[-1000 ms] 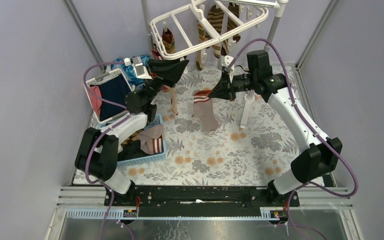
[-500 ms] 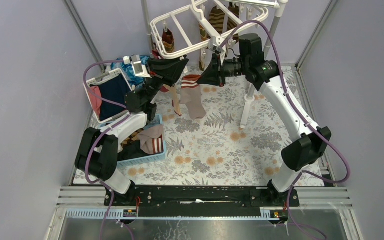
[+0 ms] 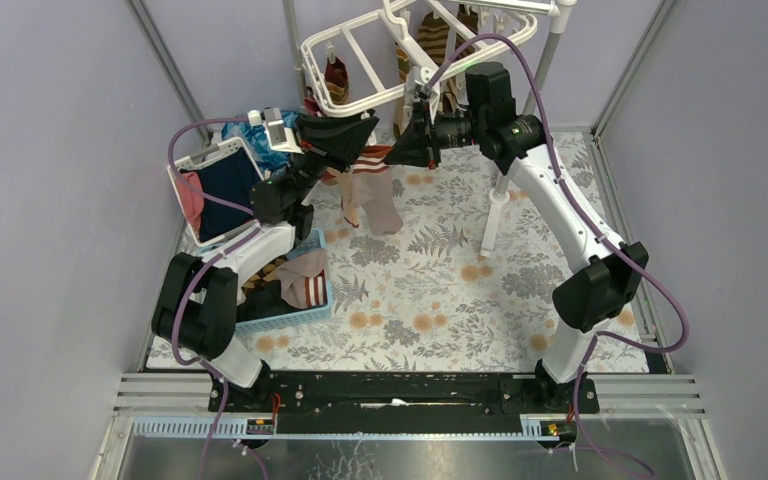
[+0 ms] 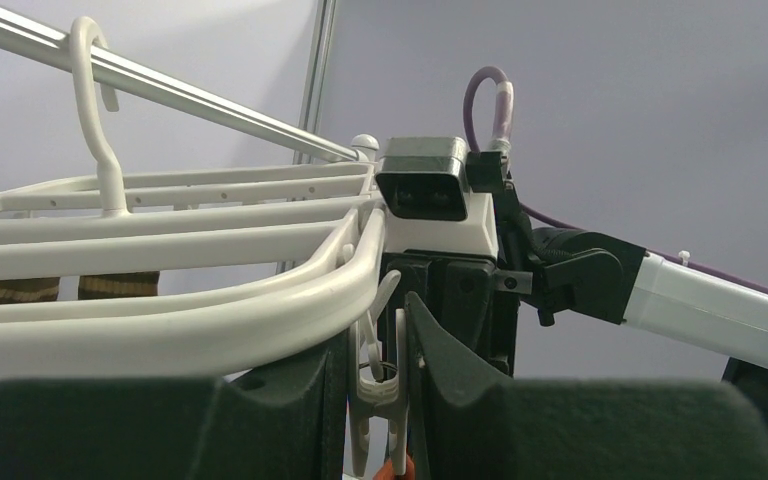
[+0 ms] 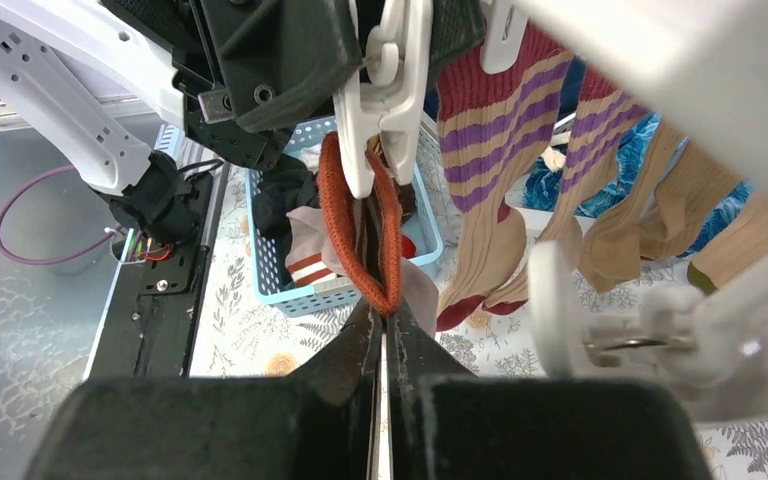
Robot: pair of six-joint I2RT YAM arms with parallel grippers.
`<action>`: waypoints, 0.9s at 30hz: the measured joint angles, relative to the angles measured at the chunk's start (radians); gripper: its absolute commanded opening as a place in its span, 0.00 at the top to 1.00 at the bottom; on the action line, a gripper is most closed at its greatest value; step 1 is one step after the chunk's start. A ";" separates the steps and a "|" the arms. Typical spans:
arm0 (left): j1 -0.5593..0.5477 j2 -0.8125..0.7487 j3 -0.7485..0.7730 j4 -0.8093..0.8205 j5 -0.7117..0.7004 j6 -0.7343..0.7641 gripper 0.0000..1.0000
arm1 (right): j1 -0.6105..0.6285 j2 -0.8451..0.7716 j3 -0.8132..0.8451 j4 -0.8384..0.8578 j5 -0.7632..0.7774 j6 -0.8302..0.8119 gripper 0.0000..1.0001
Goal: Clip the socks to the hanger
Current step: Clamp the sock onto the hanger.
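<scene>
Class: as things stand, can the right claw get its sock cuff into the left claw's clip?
Likely yes: the right claw has the cuff at the clip held by the left claw, nothing between.

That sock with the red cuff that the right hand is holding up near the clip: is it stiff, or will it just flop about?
Probably floppy: the sock hangs limp below the right hand. Likely light, since a pinch on its cuff alone carries it. The soft cuff bows into a loop, so it may buckle against the clip.
</scene>
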 measured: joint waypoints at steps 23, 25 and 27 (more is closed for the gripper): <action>0.006 0.004 0.003 0.003 0.030 -0.005 0.91 | 0.000 0.001 0.050 0.000 0.035 0.064 1.00; 0.007 0.004 0.005 0.004 0.031 -0.006 0.91 | 0.000 0.001 0.055 -0.001 0.037 0.074 1.00; 0.010 0.003 0.007 0.005 0.031 -0.007 0.91 | 0.000 0.001 0.059 -0.001 0.037 0.082 1.00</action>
